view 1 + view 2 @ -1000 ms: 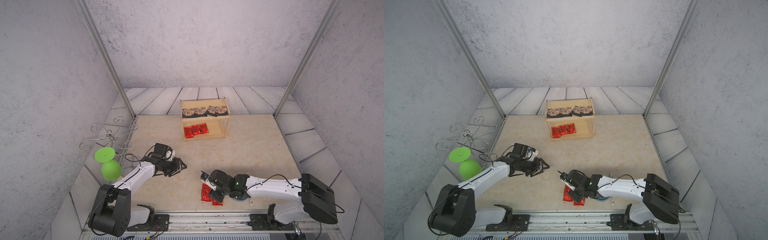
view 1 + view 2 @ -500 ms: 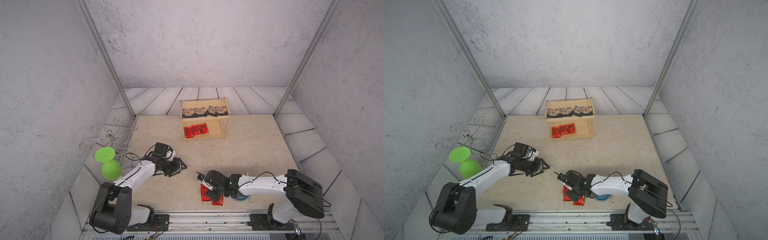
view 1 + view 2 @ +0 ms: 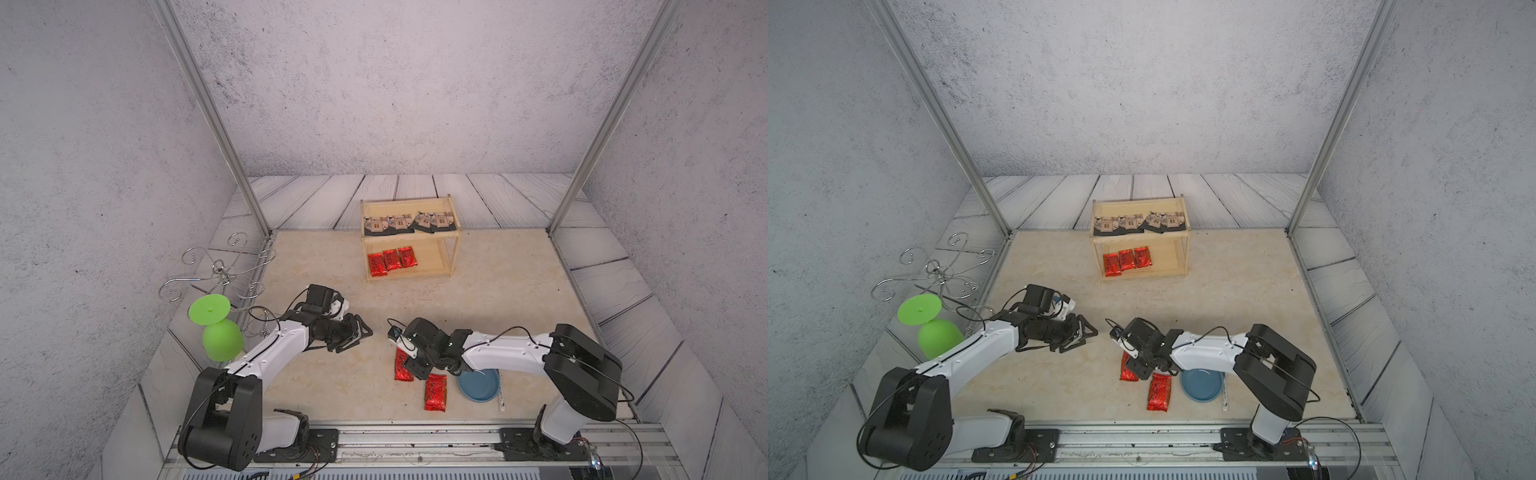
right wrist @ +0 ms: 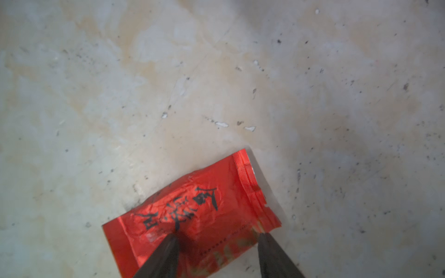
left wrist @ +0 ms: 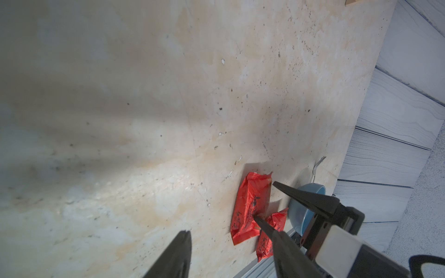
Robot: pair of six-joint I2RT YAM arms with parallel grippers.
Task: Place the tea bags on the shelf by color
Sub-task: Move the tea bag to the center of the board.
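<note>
The pale wood shelf (image 3: pixel 452 253) (image 3: pixel 1185 249) stands at the back of the table. Several black tea bags (image 3: pixel 409 222) line its top tier and three red ones (image 3: pixel 391 259) lie on the lower tier. Two red tea bags (image 3: pixel 435 392) (image 3: pixel 1128 372) lie on the table near the front. My right gripper (image 3: pixel 409 365) (image 4: pixel 218 234) is open and points down at the left one (image 4: pixel 192 216). One finger rests on the foil and the other stands at the bag's edge. My left gripper (image 3: pixel 361 332) (image 5: pixel 220 225) hangs open over bare table, left of the bags.
A blue bowl (image 3: pixel 478 384) and a fork (image 3: pixel 501 395) sit just right of the loose red bags, under my right forearm. A green goblet (image 3: pixel 216 328) hangs on a wire rack (image 3: pixel 220 270) at the left edge.
My right gripper has shifted slightly left and back, uncovering the front red bag. The right arm's elbow swung. The left arm has not moved.
</note>
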